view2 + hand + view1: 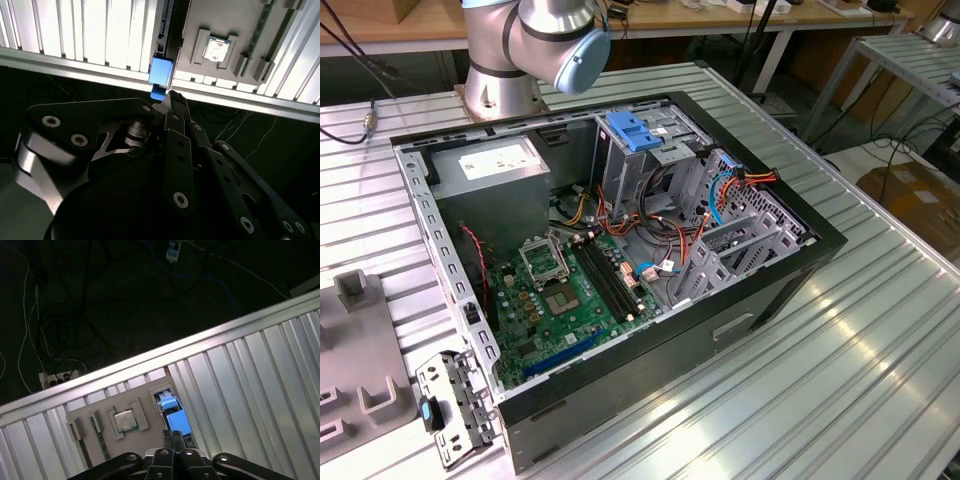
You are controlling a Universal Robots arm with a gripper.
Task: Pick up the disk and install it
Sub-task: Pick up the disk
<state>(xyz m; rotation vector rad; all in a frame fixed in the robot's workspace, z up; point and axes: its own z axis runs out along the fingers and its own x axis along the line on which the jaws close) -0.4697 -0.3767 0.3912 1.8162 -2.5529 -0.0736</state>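
Observation:
In both wrist views the disk stands on edge in a slot of a grey fixture plate (150, 412), and what shows of it is its blue side rail (161, 71) (177, 421). My gripper (172, 96) (173, 436) hangs right over that blue rail, its two dark fingers pressed together with the tips just at the rail's end. Nothing is between the fingers. In the exterior view the open computer case (740, 300) lies on the ribbed metal table, with the arm's base (500, 80) behind it.
A silver processor chip (218, 49) (124, 419) sits in a holder on the fixture plate beside the slot. The table edge (150, 357) and a dark floor with cables lie just beyond. The case holds a grey power-supply box (495, 160) and a blue latch (635, 130). A metal bracket (455, 405) lies by the case.

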